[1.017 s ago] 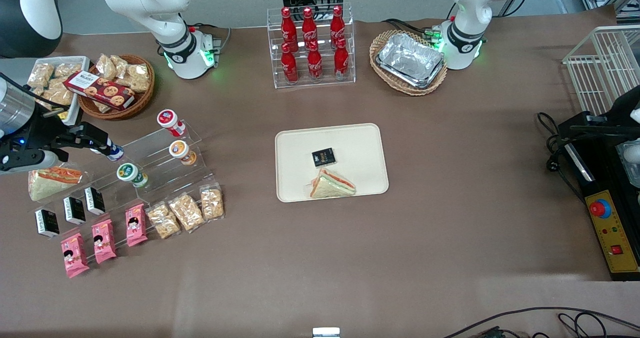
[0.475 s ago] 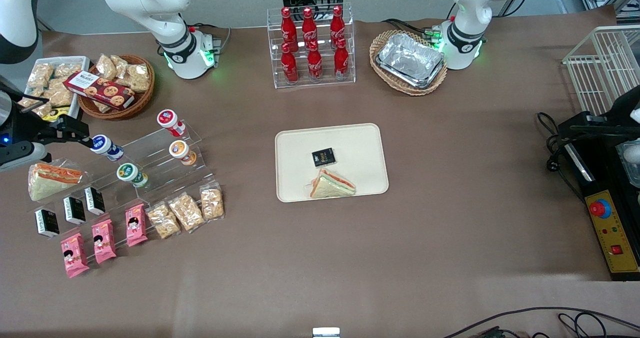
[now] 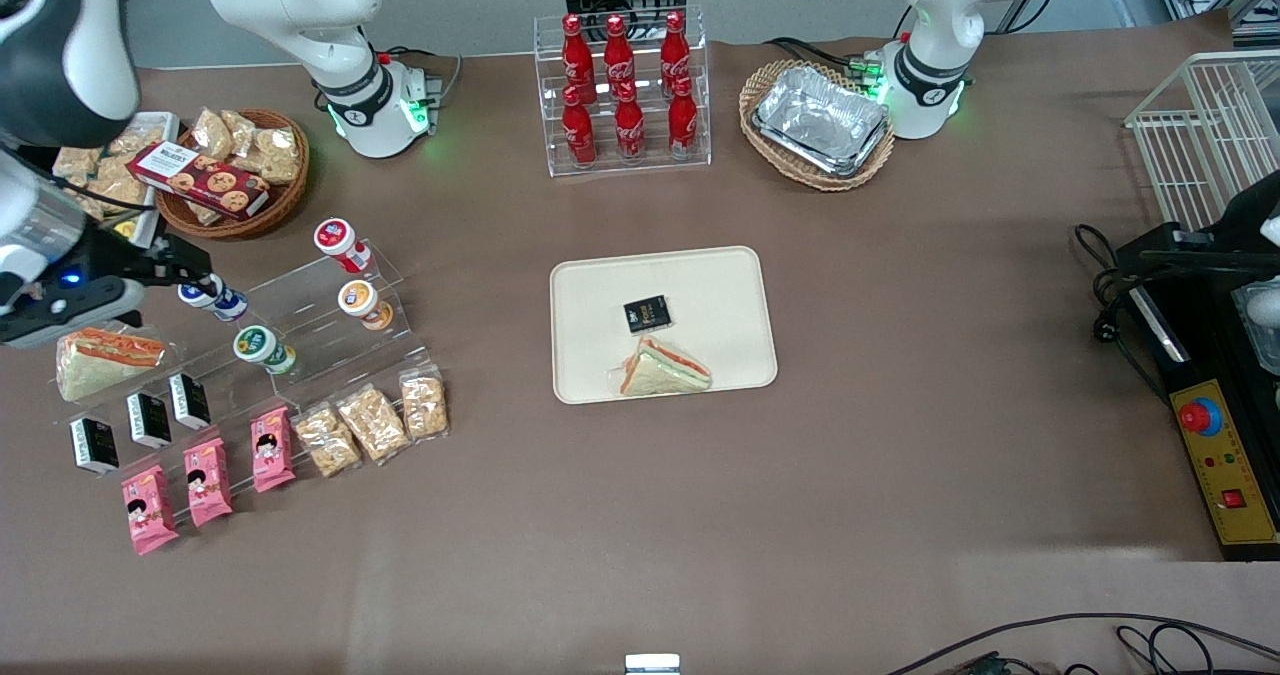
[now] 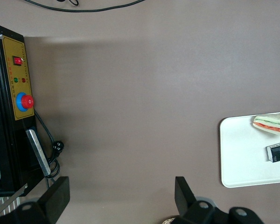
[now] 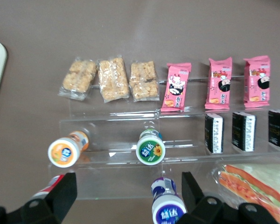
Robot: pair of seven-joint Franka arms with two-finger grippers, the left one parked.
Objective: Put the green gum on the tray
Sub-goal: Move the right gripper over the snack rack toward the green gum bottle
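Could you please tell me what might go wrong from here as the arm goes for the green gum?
The open claw hovers over the blue-lidded bottle, not the green gum one step nearer the front camera, so it may grab the wrong bottle. The bottles lie close together on the clear stepped stand, so a finger could knock a neighbour off. On the tray, the sandwich and black packet limit free space.

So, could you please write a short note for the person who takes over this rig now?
Claw: open, holding nothing, above the clear stepped stand, over the blue-lidded bottle.
Green gum: on the stand, one step nearer the front camera than the blue-lidded bottle, untouched.
Tray: mid-table, already carrying a sandwich and a small black packet.
Done: approach only.
Left: line the claw up on the green gum, grasp it, carry it to the tray, release on a bare part.
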